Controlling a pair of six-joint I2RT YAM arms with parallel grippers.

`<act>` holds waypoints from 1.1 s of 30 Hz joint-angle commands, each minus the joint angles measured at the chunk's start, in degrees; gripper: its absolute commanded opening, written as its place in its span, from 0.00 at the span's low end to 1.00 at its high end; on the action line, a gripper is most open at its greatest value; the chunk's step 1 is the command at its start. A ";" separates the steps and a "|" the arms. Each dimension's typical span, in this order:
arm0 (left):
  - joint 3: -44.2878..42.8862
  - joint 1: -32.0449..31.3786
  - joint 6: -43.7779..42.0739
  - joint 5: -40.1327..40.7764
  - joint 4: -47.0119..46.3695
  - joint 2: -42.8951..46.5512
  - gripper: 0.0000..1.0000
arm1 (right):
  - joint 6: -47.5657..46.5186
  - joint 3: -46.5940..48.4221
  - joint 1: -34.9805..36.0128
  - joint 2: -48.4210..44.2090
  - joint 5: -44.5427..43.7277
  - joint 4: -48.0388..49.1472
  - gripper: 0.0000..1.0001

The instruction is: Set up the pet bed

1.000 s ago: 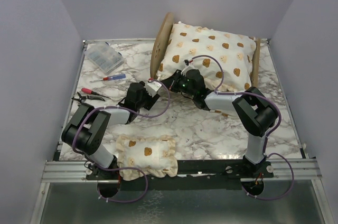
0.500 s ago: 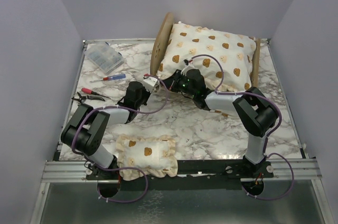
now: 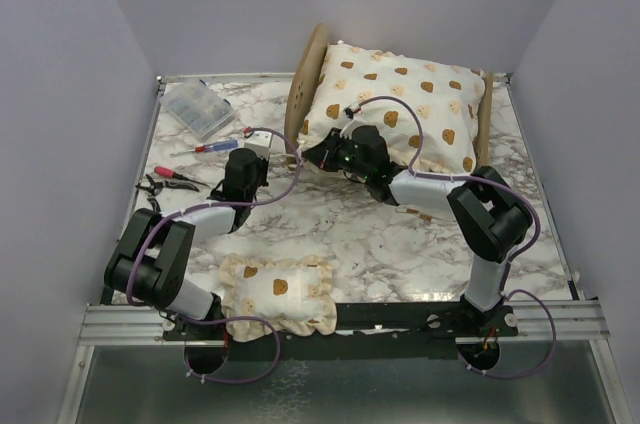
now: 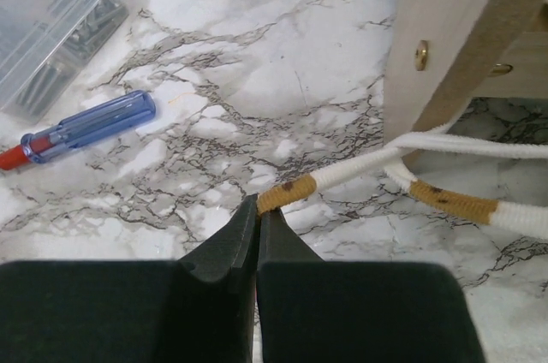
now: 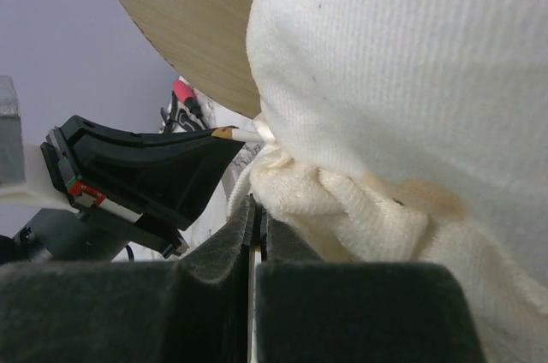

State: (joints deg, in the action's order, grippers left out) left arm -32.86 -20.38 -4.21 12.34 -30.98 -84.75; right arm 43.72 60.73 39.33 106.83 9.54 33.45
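Observation:
The pet bed stands at the back of the table, its plywood headboard (image 3: pixel 304 79) on the left and its footboard (image 3: pixel 484 116) on the right. A large bear-print cushion (image 3: pixel 400 104) lies on it. In the left wrist view my left gripper (image 4: pixel 258 202) is shut on the tan tip of a white tie string (image 4: pixel 342 176) that runs from under the bed's wooden leg (image 4: pixel 428 46). My right gripper (image 5: pixel 257 205) is shut on the cushion's ruffled edge (image 5: pixel 300 187) at the corner beside the headboard (image 5: pixel 193 20). In the top view the left gripper (image 3: pixel 266 141) sits just left of the right gripper (image 3: pixel 318 154).
A small matching pillow (image 3: pixel 277 292) lies at the near edge between the arm bases. A clear plastic parts box (image 3: pixel 198 107), a blue-handled screwdriver (image 3: pixel 207 147), a red-handled screwdriver and black-handled pliers lie on the left side of the marble table.
My left gripper has shut on the tie string's tip and drawn it left and back, away from the bed corner. The right gripper has held its place at the cushion's corner.

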 commanded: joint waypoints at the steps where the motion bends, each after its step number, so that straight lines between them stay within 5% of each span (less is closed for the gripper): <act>1: -0.06 2.87 7.07 2.71 1.47 1.73 0.00 | -2.41 0.39 0.51 -2.93 -1.88 -3.27 0.01; 21: 3.33 8.04 29.19 -2.39 4.50 4.13 0.00 | -17.43 15.99 1.45 -4.26 -11.57 -20.13 0.01; 33: 6.15 8.05 40.17 -8.59 6.54 3.78 0.00 | -20.85 25.57 -3.77 -2.56 -10.49 -23.43 0.01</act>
State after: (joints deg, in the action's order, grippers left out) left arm -28.27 -13.45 30.98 5.45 -26.81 -80.66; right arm 25.12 82.19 37.52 104.31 0.03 11.35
